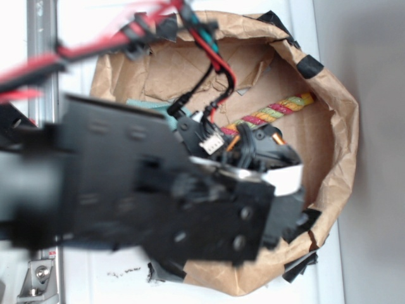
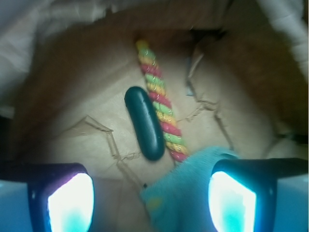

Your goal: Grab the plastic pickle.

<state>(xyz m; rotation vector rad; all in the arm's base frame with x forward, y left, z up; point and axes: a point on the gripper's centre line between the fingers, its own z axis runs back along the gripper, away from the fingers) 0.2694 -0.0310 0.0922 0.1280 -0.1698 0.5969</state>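
Pincer [image 2: 150, 203] hovers with jaws spread wide, nothing between them, set to straddle the plastic pickle [image 2: 144, 123]. Pickle lies flat on the paper bowl [image 2: 72, 145] floor, touching the twisted rope [image 2: 160, 100] alongside (teal cloth [image 2: 186, 191] sits nearer, risk of snagging).

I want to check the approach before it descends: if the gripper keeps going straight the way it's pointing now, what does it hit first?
Probably the plastic pickle, which lies ahead between the open gripper fingers. The teal cloth sits nearer the right finger and may brush first; depth is unclear.
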